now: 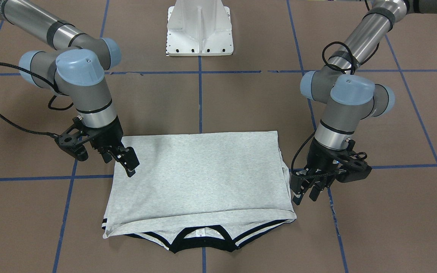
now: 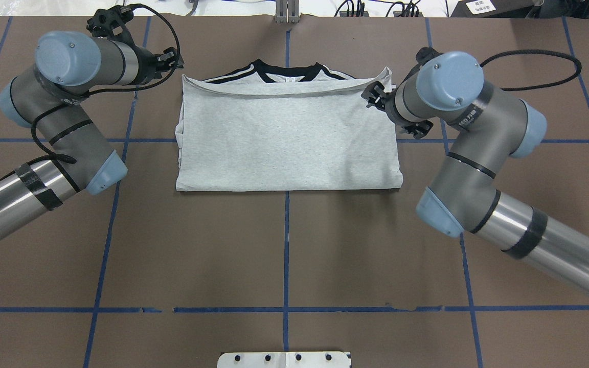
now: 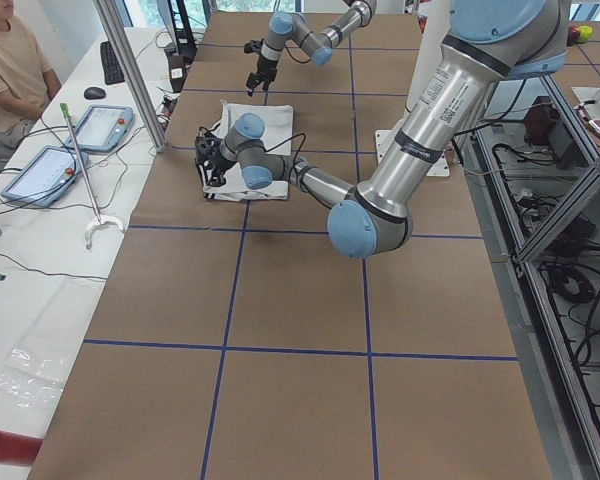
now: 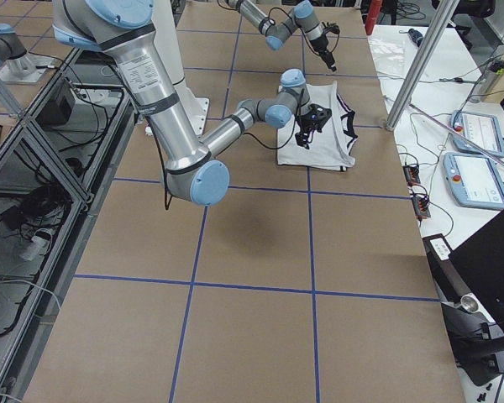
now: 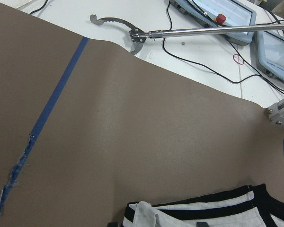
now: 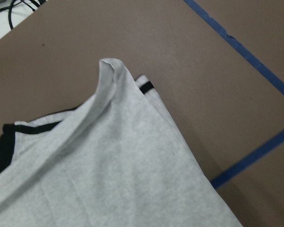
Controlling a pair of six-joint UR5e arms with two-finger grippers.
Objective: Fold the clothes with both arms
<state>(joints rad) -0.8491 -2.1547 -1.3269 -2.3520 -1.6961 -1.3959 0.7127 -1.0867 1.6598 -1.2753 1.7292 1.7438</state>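
- The grey T-shirt (image 1: 203, 178) lies flat in the middle of the brown table (image 1: 241, 106), folded into a neat rectangle. Its black collar (image 1: 180, 238) and striped shoulders stick out past the fold on the side away from the robot.
- The left gripper (image 1: 305, 195) points down over bare table, just beside the shirt's side edge near the collar end. Its two fingers (image 1: 296, 194) stand apart with nothing between them; it holds nothing.
- The left wrist view shows only the striped shoulder corner of the shirt at its lower edge, and brown table beyond.
- The right gripper (image 1: 121, 161) is tilted over the opposite side of the shirt, about midway along the side edge. Its jaws look parted and grasp no cloth.
- The lower fingertip (image 1: 131, 168) sits well above the fabric and does not touch it.
- The right wrist view looks down on a slightly raised corner of the fold beside the black-striped sleeve edge.
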